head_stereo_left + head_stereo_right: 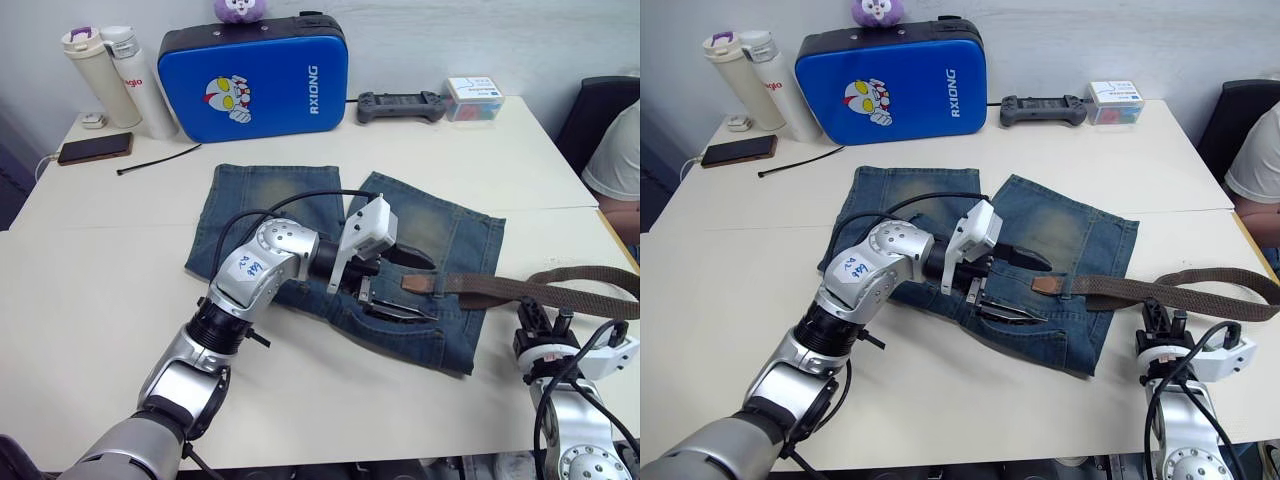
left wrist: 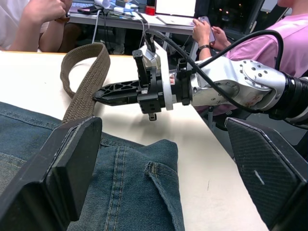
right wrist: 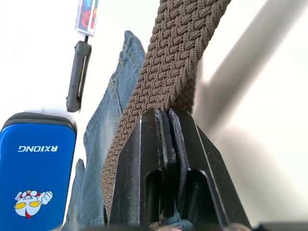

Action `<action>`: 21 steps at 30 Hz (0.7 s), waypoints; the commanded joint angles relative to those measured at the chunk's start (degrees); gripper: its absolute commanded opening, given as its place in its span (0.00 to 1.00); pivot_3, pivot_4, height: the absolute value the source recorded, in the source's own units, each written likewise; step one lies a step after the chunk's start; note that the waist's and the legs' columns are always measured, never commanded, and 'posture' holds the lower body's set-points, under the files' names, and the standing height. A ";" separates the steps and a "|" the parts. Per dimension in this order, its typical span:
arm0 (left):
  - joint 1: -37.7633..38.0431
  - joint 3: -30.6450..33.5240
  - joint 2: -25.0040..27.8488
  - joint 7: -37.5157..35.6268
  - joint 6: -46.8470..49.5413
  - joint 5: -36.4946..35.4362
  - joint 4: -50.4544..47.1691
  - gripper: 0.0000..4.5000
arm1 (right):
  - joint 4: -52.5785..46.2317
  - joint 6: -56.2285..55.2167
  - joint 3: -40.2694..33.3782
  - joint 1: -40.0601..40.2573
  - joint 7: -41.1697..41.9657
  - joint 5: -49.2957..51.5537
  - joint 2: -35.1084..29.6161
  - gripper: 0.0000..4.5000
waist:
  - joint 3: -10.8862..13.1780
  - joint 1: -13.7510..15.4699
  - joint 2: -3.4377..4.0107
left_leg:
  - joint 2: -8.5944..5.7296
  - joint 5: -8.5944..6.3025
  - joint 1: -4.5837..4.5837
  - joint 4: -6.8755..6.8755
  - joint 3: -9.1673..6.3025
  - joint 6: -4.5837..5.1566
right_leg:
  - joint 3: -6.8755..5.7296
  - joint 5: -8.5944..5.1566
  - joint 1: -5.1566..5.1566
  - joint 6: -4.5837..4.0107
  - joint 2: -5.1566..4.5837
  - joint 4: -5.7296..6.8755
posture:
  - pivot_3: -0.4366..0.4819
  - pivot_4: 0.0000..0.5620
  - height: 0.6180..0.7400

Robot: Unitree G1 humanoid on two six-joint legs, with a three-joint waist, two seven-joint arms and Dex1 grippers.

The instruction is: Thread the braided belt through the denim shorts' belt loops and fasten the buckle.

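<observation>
The right tool (image 1: 540,318) is shut beside the braided belt (image 1: 540,287), and the left tool (image 1: 385,300), wide open over the denim shorts (image 1: 440,240), should take the tan tip gently.

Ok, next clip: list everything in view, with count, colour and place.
Denim shorts: one, faded blue, flat at table centre.
Braided belt: one, brown, tan tip on the shorts, looping off to the right.
Case: one, blue with a cartoon figure, back of the table.
Bottles: two, white, back left.
Phone: one, dark, back left.
Cable tie: one, black, beside the phone.
Controller: one, grey, back right.
Small box: one, white, beside the controller.
Left gripper: open, over the shorts.
Right gripper: shut beside the belt.
</observation>
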 commanded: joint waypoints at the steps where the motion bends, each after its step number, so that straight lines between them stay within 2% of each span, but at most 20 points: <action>1: -1.97 1.39 0.66 -0.81 -1.65 0.60 0.87 1.00 | -4.55 1.59 0.65 -0.22 0.39 -2.21 -2.14 0.01 | 0.00 0.00 0.00 | 0.00 0.00 0.00 0.00 0.03 0.00 | 0.03 0.00 0.00 0.00 0.00 0.00 | 0.48 0.27 0.99; 9: -2.77 1.18 0.98 -1.62 -3.82 1.36 3.24 1.00 | -6.50 3.12 7.57 -4.05 -2.69 -6.61 0.11 0.01 | 0.00 -0.48 0.00 | 0.01 0.01 0.02 -0.01 0.06 -0.02 | 0.07 0.00 -0.05 -0.01 0.03 0.04 | 0.48 0.27 0.99; 15: -2.23 0.88 1.22 -1.52 -3.87 1.81 2.54 1.00 | -7.58 6.59 13.64 -2.01 -4.12 -10.41 0.75 0.01 | 0.00 -1.01 0.00 | 0.00 0.02 0.01 -0.01 0.06 -0.03 | 0.10 0.00 -0.07 -0.01 0.02 0.04 | 0.48 0.27 0.99; 21: -2.02 0.82 1.04 -1.47 -3.84 1.99 2.25 1.00 | -7.86 10.90 14.38 -1.14 -6.49 -16.23 -4.14 0.01 | 0.00 -1.14 0.00 | 0.00 0.02 0.01 -0.01 0.07 -0.03 | 0.10 0.00 -0.07 -0.01 0.02 0.04 | 0.48 0.27 0.99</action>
